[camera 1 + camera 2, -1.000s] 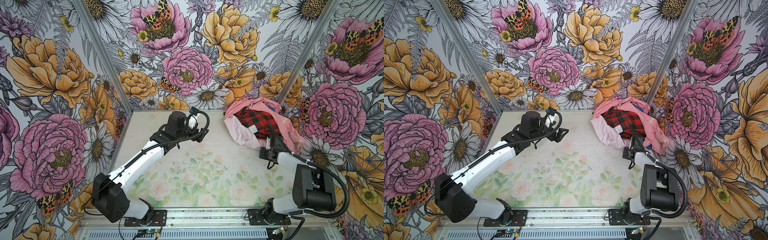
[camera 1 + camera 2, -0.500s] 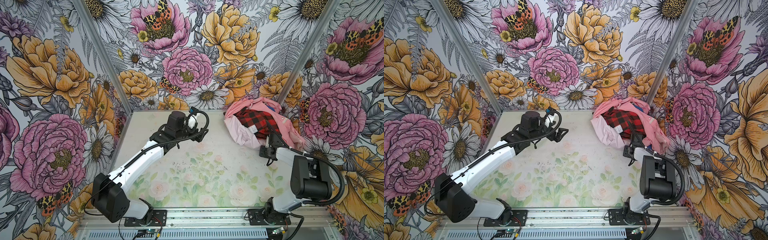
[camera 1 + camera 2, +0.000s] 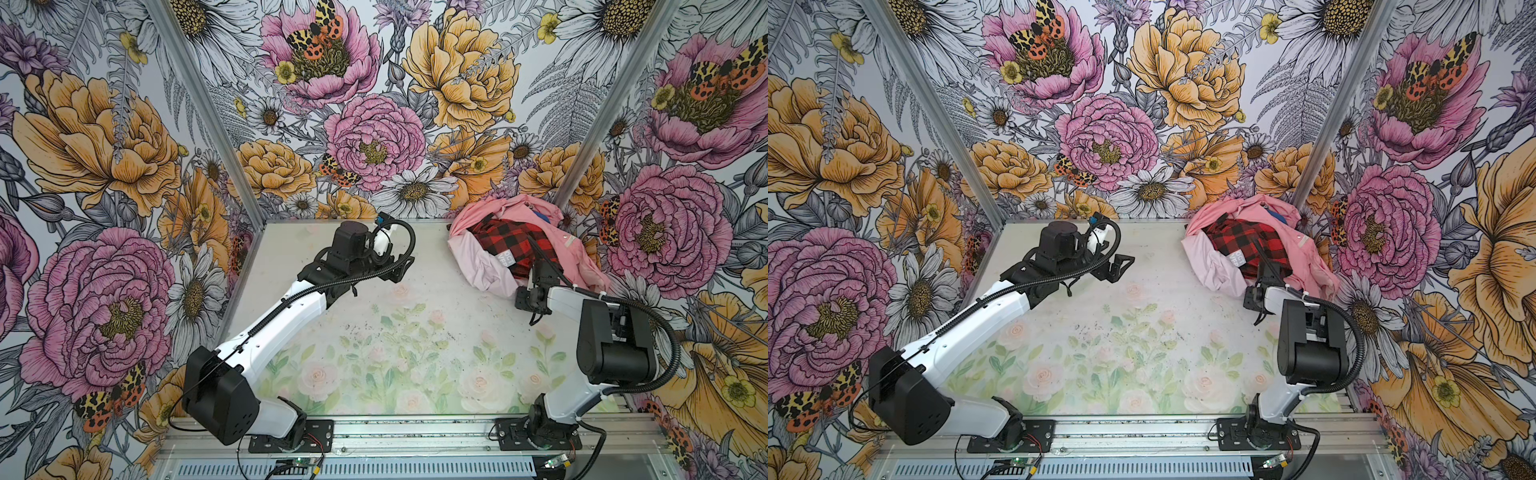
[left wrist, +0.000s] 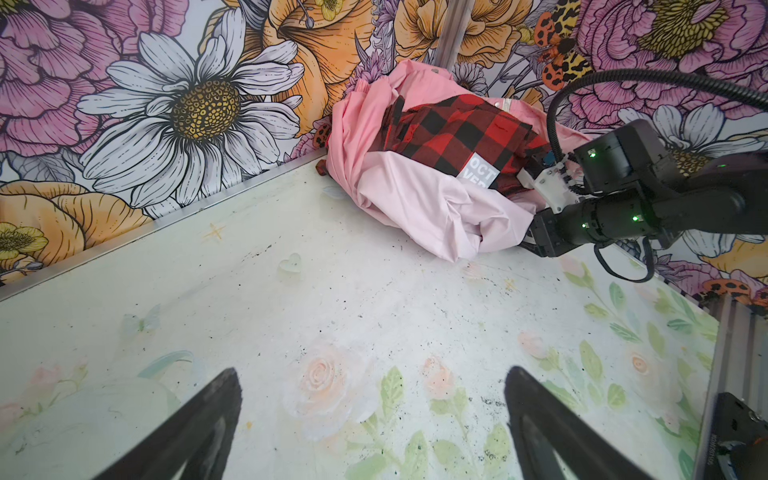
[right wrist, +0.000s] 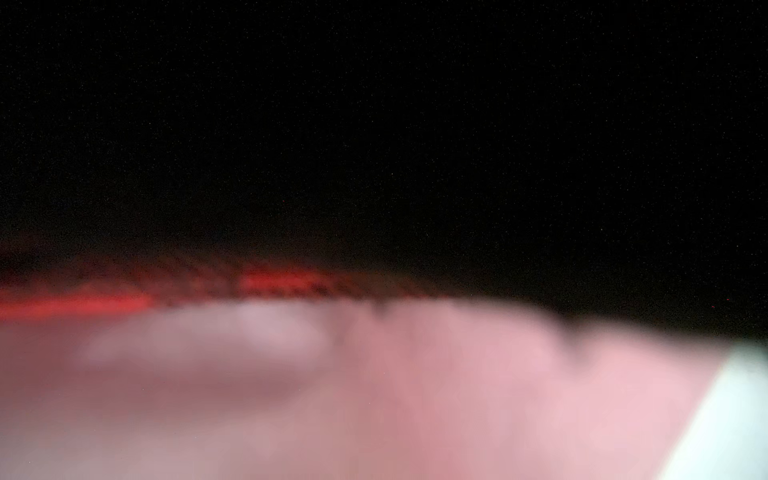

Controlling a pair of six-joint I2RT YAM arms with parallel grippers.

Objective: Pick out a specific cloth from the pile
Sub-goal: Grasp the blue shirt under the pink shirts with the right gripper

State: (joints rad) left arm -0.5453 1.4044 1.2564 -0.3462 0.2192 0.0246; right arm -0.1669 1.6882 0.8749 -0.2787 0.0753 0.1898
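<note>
Both top views: on the table [image 3: 374, 332], the pile [image 3: 490, 266] fills the far right corner. Your right gripper [image 3: 543, 269] has nosed further into its near edge, jaws hidden, unreadable. Left gripper [image 4: 370, 378] jaws gape, empty. The cloth [image 3: 539, 215], a blue sliver on the far side, looks unreached.

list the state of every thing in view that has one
the pile, heaped in the far right corner
the cloth, blue, almost wholly buried, a sliver showing at the pile's far side
plaid cloth, crumpled on top of the pile
left gripper, jaws open, holding nothing
right gripper, buried in the pile's near edge, jaws hidden
</note>
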